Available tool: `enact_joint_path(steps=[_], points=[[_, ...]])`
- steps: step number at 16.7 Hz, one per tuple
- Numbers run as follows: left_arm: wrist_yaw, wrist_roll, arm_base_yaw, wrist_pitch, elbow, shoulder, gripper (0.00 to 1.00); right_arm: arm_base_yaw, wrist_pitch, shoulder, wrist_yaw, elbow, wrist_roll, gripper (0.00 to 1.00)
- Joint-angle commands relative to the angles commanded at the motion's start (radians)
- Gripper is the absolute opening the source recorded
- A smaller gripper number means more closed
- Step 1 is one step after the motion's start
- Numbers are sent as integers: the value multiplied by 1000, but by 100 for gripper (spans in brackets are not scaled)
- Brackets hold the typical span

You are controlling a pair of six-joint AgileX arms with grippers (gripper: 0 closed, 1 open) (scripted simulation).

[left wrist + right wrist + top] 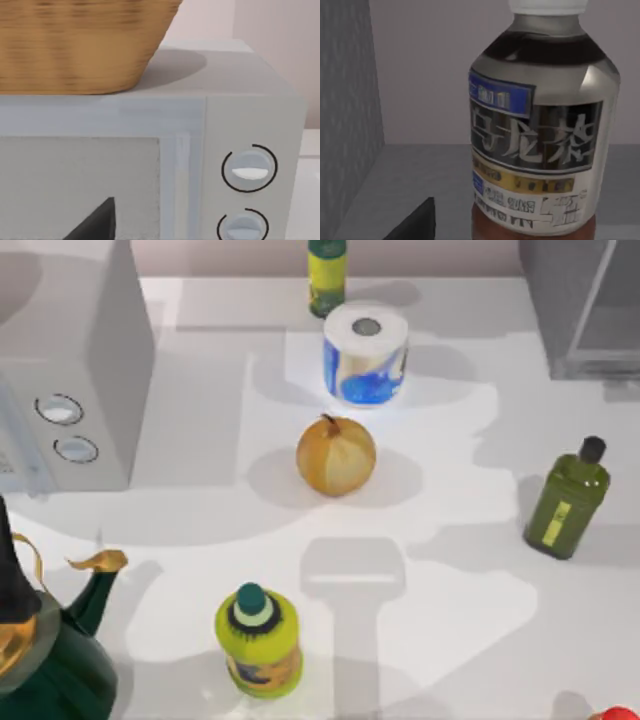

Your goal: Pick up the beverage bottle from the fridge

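We see the beverage bottle (540, 135) as glossy clear plastic with a shiny printed label and a smooth white cap. The fridge (585, 305) walls look matt grey, its front panel slightly see-through. The basket (80, 45) is rough woven wicker. The microwave (200, 150) looks smooth and matt. The table (450, 570) is plain matt white.

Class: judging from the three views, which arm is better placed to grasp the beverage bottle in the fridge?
Right, probably. Its wrist view faces the beverage bottle close up inside the fridge; the left wrist view faces the microwave across the table.
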Motion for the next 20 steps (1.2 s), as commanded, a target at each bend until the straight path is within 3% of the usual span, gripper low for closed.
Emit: enact_joint_path(steps=[8,15,20], points=[[0,0,0,0,0,0,100,20,-41,18,23,49,0,100],[0,0,0,0,0,0,100,43,-154,156,46,306,-2,100],[0,0,0,0,0,0,100,45,-165,167,49,324,-2,100]])
